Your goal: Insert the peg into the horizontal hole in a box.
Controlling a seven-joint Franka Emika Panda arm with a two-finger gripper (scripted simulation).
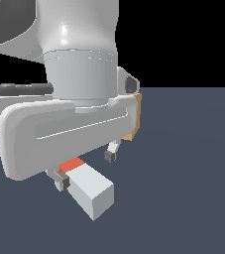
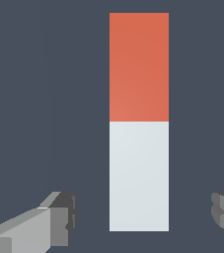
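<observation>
The gripper (image 2: 142, 217) hangs with jaws wide apart. The peg (image 2: 138, 121) lies flat between its fingers (image 2: 59, 220), touching neither; its pale end sits nearest them.

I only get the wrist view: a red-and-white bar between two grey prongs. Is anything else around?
Observer: Yes. The exterior view shows a tan box peeking out behind the arm; only a sliver is visible.
Operator: Any opening in it?
Observer: None that I can see. The arm hides most of it, and the visible strip is plain.
Operator: Is the bar lifted?
Observer: It seems not. The peg appears to lie on the dark floor, with the fingers open on either side.
</observation>
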